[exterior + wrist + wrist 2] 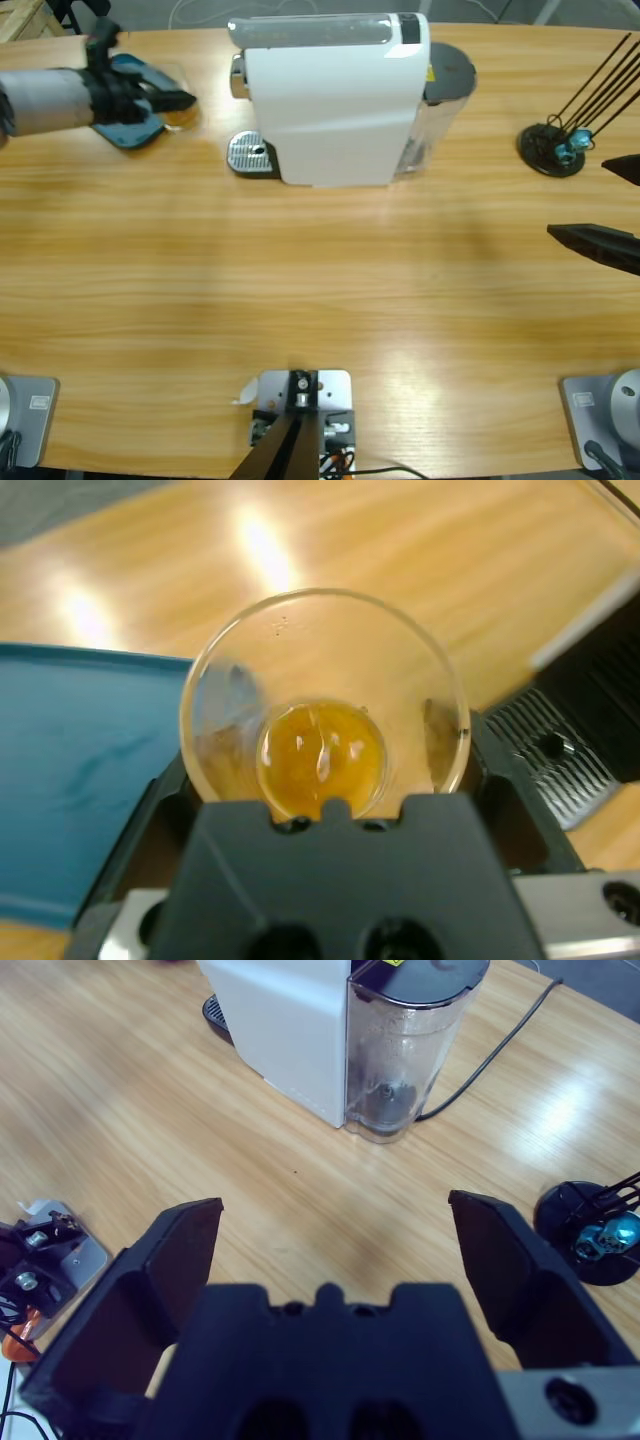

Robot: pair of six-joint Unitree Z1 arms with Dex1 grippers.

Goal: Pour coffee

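The left hand (325,810) gripped a glass tumbler (325,695) holding coffee (320,758) beside the blue tray (80,770); the right hand (335,1260) stood wide apart.

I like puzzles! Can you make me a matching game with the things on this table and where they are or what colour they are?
Things:
1. coffee
2. white machine
3. blue tray
4. right tool

Descriptions:
A. open, holding nothing
B. amber pool at the bottom of the glass
C. lies flat beside the held glass
D. stands at the table's far side, middle

Pairs: 1-B, 2-D, 3-C, 4-A
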